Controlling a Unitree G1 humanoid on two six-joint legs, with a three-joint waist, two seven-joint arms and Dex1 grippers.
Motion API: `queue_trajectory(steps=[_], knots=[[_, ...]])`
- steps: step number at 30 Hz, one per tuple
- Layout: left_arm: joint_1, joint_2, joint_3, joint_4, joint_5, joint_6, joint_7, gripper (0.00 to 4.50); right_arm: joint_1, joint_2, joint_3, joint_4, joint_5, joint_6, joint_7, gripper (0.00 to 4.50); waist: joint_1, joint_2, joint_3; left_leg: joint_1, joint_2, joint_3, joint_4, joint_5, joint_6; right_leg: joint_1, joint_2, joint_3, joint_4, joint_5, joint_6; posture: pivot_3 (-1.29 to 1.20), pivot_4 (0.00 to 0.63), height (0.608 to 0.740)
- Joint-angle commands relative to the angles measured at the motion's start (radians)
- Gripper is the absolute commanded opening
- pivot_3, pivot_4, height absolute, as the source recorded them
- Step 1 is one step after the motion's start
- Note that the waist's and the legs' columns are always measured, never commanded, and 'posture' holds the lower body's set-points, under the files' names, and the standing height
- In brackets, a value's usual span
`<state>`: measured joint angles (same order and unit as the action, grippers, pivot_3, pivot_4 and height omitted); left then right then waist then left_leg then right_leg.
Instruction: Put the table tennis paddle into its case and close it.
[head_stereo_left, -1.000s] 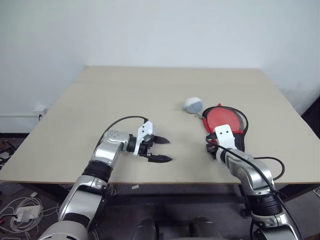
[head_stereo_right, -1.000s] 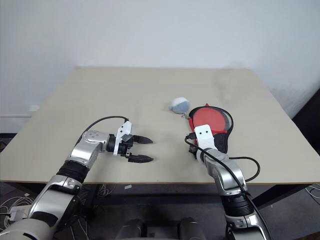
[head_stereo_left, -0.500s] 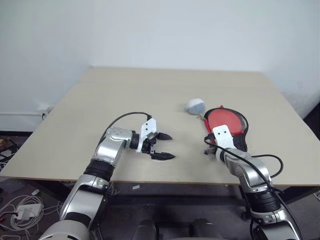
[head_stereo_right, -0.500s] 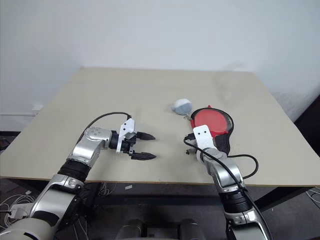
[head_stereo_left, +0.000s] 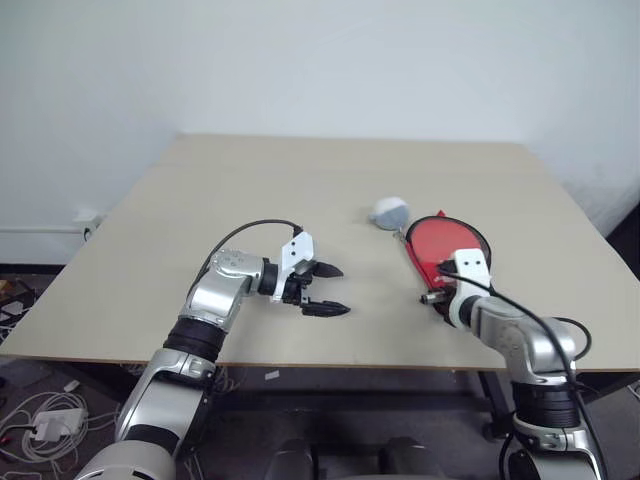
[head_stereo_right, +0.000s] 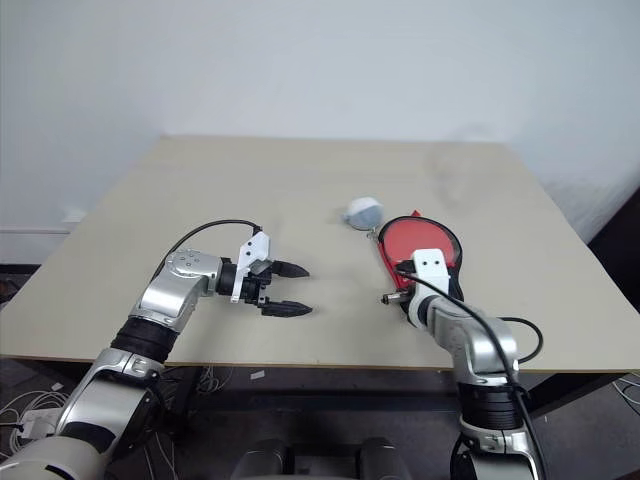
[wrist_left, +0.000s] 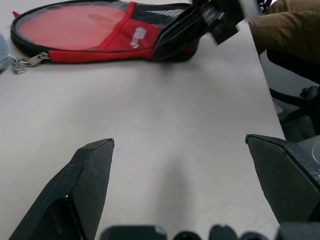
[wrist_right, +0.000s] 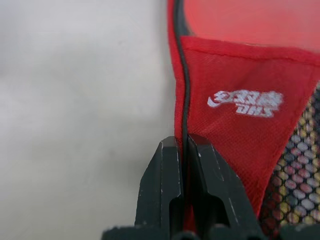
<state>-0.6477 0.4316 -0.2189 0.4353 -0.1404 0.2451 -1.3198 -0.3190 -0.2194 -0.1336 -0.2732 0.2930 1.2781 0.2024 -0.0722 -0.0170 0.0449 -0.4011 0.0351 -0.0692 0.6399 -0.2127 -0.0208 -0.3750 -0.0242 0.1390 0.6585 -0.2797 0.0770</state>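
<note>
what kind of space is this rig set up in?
Likely a lab or test room: a bare beige table against a plain white wall, loose cables and a power adapter on the floor, and only the case laid out.

table (head_stereo_left: 250, 190): beige | on it: case (head_stereo_left: 447, 250), pale domed lump (head_stereo_left: 388, 211) just beside case

Bare surface (head_stereo_left: 380, 300) between left gripper (head_stereo_left: 328, 289) and case (head_stereo_left: 450, 250); grey lump (head_stereo_left: 388, 211) just beyond the case
</note>
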Motion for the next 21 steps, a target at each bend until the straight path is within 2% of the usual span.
queue_trajectory(steps=[1, 7, 12, 17, 21], knots=[[-0.049, 0.003, 0.011, -0.004, -0.011, -0.009, 0.000, 4.50, 0.033, -0.023, -0.001, -0.164, 0.111, 0.127, 0.082, 0.03, 0.000, 0.000, 0.000, 0.000, 0.000, 0.000, -0.001, 0.000, 0.000, 0.000, 0.000, 0.000, 0.000, 0.000, 0.000, 0.00, 0.000, 0.740], [-0.062, -0.012, 0.001, 0.023, -0.004, -0.030, -0.001, 4.50, 0.096, 0.017, 0.071, -0.389, 0.223, 0.267, 0.130, 0.03, -0.008, 0.002, 0.001, 0.000, 0.001, 0.001, -0.003, 0.000, 0.000, -0.003, 0.001, 0.002, 0.000, 0.000, 0.000, 0.00, 0.000, 0.740], [-0.064, -0.018, -0.004, 0.025, -0.004, -0.036, -0.013, 4.50, 0.114, 0.149, 0.011, -0.471, 0.260, 0.335, 0.118, 0.03, -0.016, 0.002, 0.001, 0.000, 0.002, 0.001, -0.004, 0.000, 0.000, -0.004, 0.003, 0.002, 0.000, 0.000, 0.000, 0.00, 0.000, 0.740], [-0.074, -0.025, -0.011, 0.047, 0.002, -0.050, -0.019, 4.50, 0.165, 0.161, -0.041, -0.552, 0.353, 0.336, 0.136, 0.03, -0.012, 0.002, 0.002, -0.001, 0.002, 0.001, -0.003, 0.000, 0.000, -0.004, 0.002, 0.002, 0.000, 0.000, 0.000, 0.00, 0.000, 0.740], [-0.085, -0.032, -0.014, 0.060, 0.004, -0.055, -0.022, 4.50, 0.184, 0.175, -0.056, -0.546, 0.391, 0.336, 0.098, 0.03, -0.014, 0.002, 0.002, -0.002, 0.002, 0.001, -0.003, 0.000, 0.000, -0.005, 0.002, 0.002, 0.000, 0.000, 0.000, 0.00, 0.000, 0.740]])
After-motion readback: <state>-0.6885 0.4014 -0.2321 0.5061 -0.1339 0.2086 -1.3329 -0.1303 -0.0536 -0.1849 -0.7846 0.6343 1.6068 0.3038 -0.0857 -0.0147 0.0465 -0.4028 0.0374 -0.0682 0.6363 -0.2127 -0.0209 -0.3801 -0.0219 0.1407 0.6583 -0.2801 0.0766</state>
